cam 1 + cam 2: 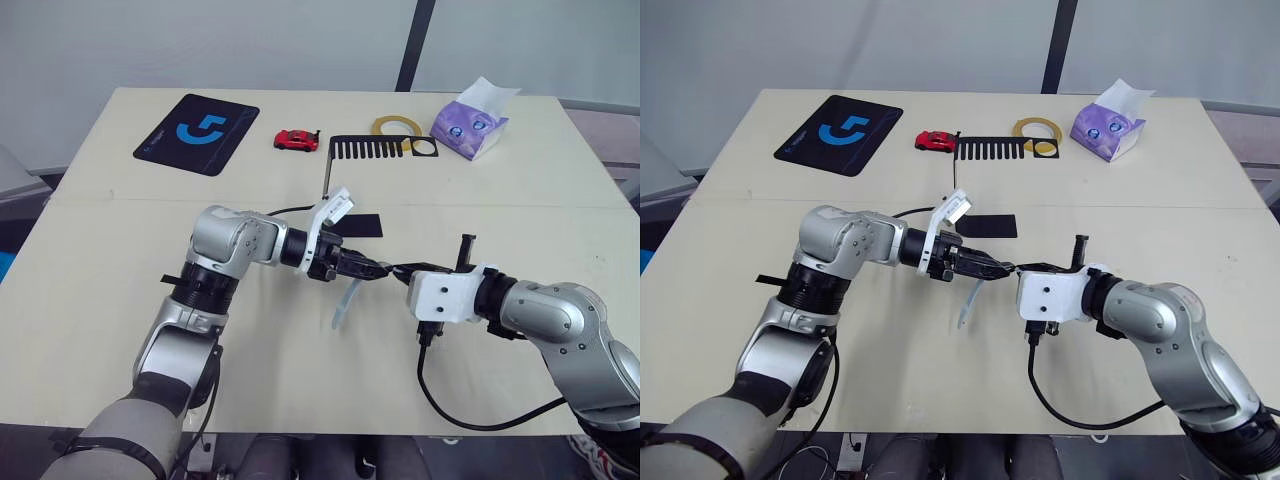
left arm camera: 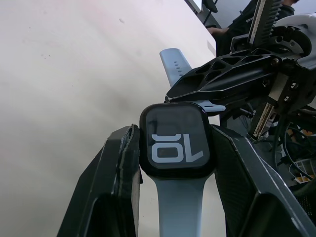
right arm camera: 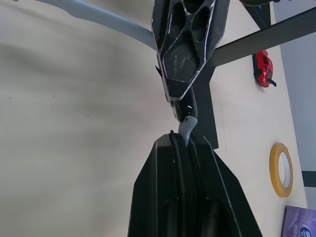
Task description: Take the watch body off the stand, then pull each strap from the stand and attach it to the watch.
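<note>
so right now we've got the watch body (image 2: 176, 139) clamped between our left gripper (image 1: 372, 268) fingers, held up off the table (image 1: 120, 290) out in the middle, screen toward the wrist camera so the slot on its far edge faces our other arm. our right gripper (image 3: 183, 140) is squeezed down on the end of the second strap (image 3: 187, 127), nose to nose with the left one, which we figure is so the strap tip can slide sideways into that free slot. the first strap (image 1: 345, 300) already hangs from the body, drooping toward the table. the stand (image 1: 345, 190) sits further back with its comb arm bare. looks-wise the watch is a glossy black rounded square with pale marks lit on the screen, and the straps are a matte pale blue-grey, one showing little holes.
</note>
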`<state>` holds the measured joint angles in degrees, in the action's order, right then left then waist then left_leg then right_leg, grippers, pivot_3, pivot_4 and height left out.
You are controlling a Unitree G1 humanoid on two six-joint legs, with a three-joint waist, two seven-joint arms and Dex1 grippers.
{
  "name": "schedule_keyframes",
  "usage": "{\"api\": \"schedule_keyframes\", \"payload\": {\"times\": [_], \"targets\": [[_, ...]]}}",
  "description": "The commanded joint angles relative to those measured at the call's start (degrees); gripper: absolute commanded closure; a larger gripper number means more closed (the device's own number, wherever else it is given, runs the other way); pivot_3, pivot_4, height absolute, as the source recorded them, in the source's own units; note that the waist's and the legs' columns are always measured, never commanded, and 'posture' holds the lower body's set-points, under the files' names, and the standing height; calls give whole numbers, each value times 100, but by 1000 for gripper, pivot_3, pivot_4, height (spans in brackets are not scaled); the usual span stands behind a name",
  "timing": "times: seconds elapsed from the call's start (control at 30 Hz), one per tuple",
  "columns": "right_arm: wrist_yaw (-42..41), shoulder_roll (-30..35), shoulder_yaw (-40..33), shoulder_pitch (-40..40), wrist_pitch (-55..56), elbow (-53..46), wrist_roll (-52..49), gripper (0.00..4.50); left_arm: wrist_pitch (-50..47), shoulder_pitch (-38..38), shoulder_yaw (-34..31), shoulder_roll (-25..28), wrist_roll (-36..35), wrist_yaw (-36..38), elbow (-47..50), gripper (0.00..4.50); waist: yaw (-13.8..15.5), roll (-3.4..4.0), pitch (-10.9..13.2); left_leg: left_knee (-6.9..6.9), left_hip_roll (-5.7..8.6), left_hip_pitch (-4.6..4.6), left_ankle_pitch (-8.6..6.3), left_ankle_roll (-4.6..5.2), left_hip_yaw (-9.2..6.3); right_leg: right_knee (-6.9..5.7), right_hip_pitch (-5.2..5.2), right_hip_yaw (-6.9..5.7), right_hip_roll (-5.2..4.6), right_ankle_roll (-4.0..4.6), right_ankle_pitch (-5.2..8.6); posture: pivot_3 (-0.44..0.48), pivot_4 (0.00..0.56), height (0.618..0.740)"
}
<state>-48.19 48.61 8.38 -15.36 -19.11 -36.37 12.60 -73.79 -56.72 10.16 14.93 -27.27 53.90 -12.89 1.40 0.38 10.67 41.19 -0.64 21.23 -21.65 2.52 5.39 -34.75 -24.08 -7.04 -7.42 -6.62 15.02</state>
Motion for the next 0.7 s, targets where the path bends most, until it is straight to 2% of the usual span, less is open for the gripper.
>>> {"api": "schedule_keyframes", "payload": {"times": [0.03,0.7], "targets": [[23,-79,-17,-168,64,-143,-8,4500,1,-185,54,-186,-311,107,292,2798,1,0,0,0,0,0,0,0,0,0,0,0,0,0,0,0,150,738],[22,-76,-16,-162,101,-113,16,4500,29,-148,35,-230,-291,67,313,2798,0,0,0,0,0,0,0,0,0,0,0,0,0,0,0,0,150,738]]}}
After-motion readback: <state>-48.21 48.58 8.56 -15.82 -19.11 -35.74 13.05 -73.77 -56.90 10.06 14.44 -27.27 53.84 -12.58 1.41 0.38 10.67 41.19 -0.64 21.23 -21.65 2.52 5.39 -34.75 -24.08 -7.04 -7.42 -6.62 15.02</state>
